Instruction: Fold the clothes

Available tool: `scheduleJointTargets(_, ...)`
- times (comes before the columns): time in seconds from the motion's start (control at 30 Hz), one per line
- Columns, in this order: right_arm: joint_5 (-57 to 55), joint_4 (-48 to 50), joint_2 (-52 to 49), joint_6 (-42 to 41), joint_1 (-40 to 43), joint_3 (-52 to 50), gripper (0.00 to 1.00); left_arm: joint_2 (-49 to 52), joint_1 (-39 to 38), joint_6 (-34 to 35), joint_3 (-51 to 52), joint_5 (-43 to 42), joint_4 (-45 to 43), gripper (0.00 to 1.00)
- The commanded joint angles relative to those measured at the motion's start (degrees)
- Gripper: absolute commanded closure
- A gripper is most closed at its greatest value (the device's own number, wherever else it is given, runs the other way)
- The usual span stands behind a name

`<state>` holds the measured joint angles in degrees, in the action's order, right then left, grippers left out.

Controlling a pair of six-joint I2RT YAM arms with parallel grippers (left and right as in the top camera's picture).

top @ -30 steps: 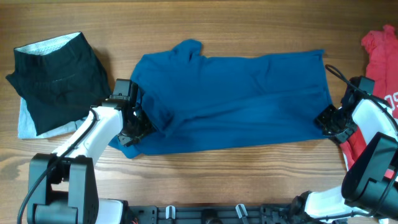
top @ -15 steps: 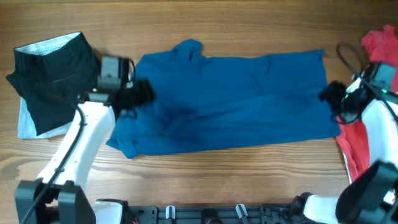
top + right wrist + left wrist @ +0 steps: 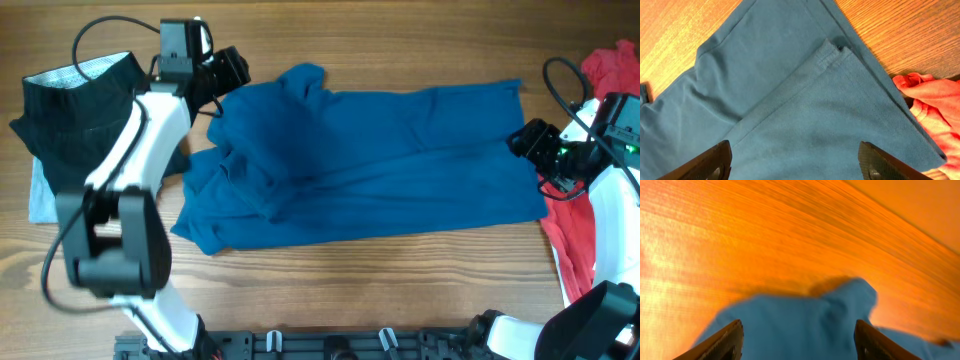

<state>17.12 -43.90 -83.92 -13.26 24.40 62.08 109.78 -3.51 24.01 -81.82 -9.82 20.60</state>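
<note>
1. Both arms have shifted since a second ago. The left fingers (image 3: 726, 342) were down at the near-left corner of the shirt (image 3: 380, 160) and are now up at the far-left, right by the collar. The right fingers (image 3: 715, 160) have gone from the near-right hem to partway up the right edge.
2. Neither side is holding anything now. The left fingers are spread wide over blue cloth and bare wood (that wrist view is pretty blurry, but the gap is clear). The right fingers are spread too, hanging over the hem end with nothing between them.
3. The shirt lies sideways across the middle of the worktop (image 3: 400, 290), collar end left and hem end right. It sits between the black garment (image 3: 80, 130) and the red T-shirt (image 3: 610, 70), which is just beside the hem.
4. The right wrist view shows one layer doubled over another, with a stitched edge on top. So I'd say a lengthwise fold has just been laid and let go.
5. The catch is that the left end looks rumpled, with a lumpy ridge near the sleeve. My guess is it needs smoothing or a re-grab before folding it shorter, so it's early-to-middle progress.
</note>
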Motion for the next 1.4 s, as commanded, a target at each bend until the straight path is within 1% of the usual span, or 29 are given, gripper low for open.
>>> scheduleJointTargets(0.0, 0.02, -0.22, 0.02, 1.31, -0.20, 0.28, 0.19, 6.36, 0.85, -1.31, -3.61, -1.31, -2.99, 0.30)
scheduleJointTargets(0.17, -0.68, -0.28, 0.02, 1.27, -0.20, 0.28, 0.18, 12.37, 0.85, -1.31, -3.61, -1.29, -8.04, 0.32)
scheduleJointTargets(0.37, -0.81, -0.33, 0.02, 1.29, -0.20, 0.26, 0.18, 16.52, 0.85, -1.36, -3.61, -1.27, -9.79, 0.33)
scheduleJointTargets(0.5, -0.81, -0.22, 0.02, 1.27, -0.20, 0.28, 0.18, 16.90, 0.63, -1.40, -3.61, -1.29, -9.94, 0.34)
scheduleJointTargets(0.57, -0.81, -0.17, 0.02, 1.27, -0.20, 0.28, 0.18, 16.90, 0.61, -1.38, -3.61, -1.53, -9.66, 0.42)
scheduleJointTargets(0.77, -0.81, -0.22, 0.02, 1.29, -0.20, 0.28, 0.19, 16.90, 0.39, -1.99, -3.61, -2.60, -6.73, 0.54)
scheduleJointTargets(0.8, -0.81, -0.22, 0.02, 1.27, -0.20, 0.28, 0.18, 16.90, 0.33, -2.64, -3.61, -2.60, -6.29, 0.60)
scheduleJointTargets(0.9, -0.81, -0.20, 0.02, 1.27, -0.20, 0.26, 0.18, 16.90, 0.15, -2.86, -3.61, -2.60, -4.92, 0.66)
scheduleJointTargets(0.93, -0.83, -0.22, 0.02, 1.27, -0.20, 0.28, 0.19, 16.90, 0.15, -2.86, -3.61, -2.60, -4.46, 0.72)
scheduleJointTargets(1.0, -0.83, -0.24, 0.02, 1.29, -0.20, 0.26, 0.20, 16.85, 0.15, -2.82, -3.61, -3.04, -3.43, 0.96)
scheduleJointTargets(1.1, -1.22, -0.22, -0.09, 1.31, -0.20, 0.26, 0.21, 16.04, 0.20, -2.82, -3.61, -5.18, -1.77, 0.96)
scheduleJointTargets(1.23, -1.64, 0.22, -0.37, 2.05, -0.20, 0.28, 0.22, 12.57, 0.39, -2.80, -3.61, -5.62, 1.07, 0.96)
scheduleJointTargets(1.37, -0.94, 2.60, -1.03, 2.84, -0.26, 0.28, 0.20, 7.37, 0.42, -2.56, -3.61, -5.84, 5.01, 0.96)
